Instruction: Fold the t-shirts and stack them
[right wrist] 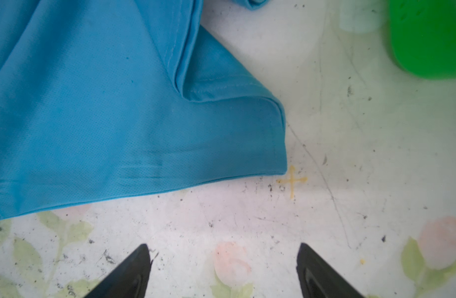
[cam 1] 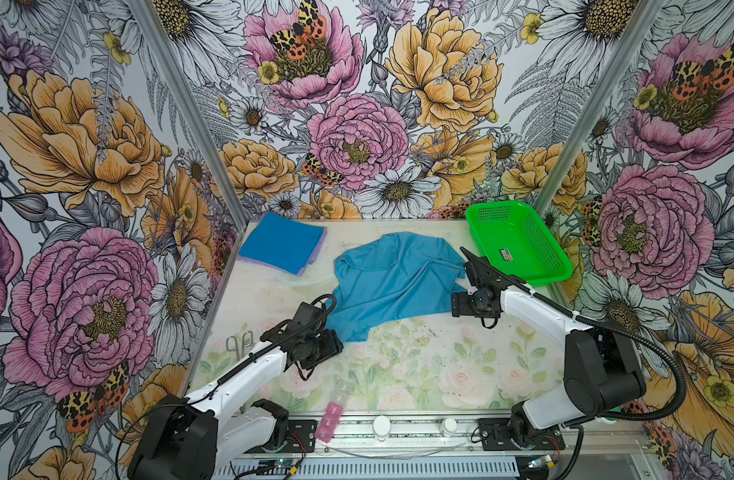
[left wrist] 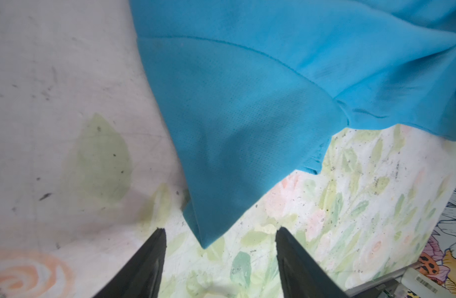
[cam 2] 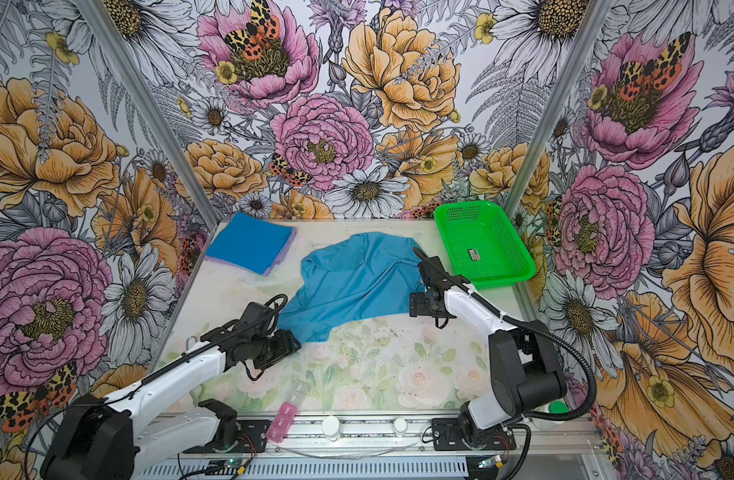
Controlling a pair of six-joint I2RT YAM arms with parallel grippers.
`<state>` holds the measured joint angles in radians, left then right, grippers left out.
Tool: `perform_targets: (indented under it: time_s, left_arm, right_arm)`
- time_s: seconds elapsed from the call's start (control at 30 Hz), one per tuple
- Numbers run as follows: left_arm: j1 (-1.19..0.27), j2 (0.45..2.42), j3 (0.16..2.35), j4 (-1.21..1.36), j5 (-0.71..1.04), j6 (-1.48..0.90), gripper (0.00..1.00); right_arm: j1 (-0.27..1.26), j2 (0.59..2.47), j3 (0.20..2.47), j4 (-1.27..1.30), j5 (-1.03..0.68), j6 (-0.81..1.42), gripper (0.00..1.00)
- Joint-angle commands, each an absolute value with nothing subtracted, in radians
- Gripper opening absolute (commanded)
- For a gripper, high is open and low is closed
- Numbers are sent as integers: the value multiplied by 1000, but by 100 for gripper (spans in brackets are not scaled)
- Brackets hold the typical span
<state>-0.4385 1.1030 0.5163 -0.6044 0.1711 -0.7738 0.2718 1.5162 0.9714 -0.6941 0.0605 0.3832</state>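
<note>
A teal-blue t-shirt (cam 1: 394, 282) (cam 2: 357, 282) lies loosely spread and wrinkled in the middle of the table, seen in both top views. At the back left, a deeper blue folded t-shirt (cam 1: 282, 243) (cam 2: 251, 243) rests on a lavender one whose edge shows beneath it. My left gripper (cam 1: 338, 347) (left wrist: 220, 232) is open at the shirt's near-left corner, and the cloth tip (left wrist: 203, 242) lies between its fingers without being pinched. My right gripper (cam 1: 454, 305) (right wrist: 223, 247) is open over bare table, just short of the shirt's right hem corner (right wrist: 273, 154).
An empty green mesh basket (cam 1: 519, 245) (right wrist: 428, 38) stands at the back right, close to the right arm. Scissors (cam 1: 238, 343) lie by the left edge. A pink pill box (cam 1: 330, 419) and white caps (cam 1: 382, 426) sit along the front rail.
</note>
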Motion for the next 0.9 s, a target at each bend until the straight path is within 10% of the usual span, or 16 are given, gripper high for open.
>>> perform_targets:
  time_s: [0.0,0.17,0.3,0.87]
  left_arm:
    - [-477,1120,517,-566,110,-802,64]
    - [-493,1123,503,-547,98,-807,41]
    - [-489,1093,514,-540,107,-802,0]
    - [-337,950,503,-547,240,-748,0]
  right_arm:
    - [255,1519,968,-651,84,396,86]
    - [228,1578,974,-631,92,402,74]
    - [213,1632,977,-617,97,401,61]
    - [138,1769,1032,-537,75,409,43]
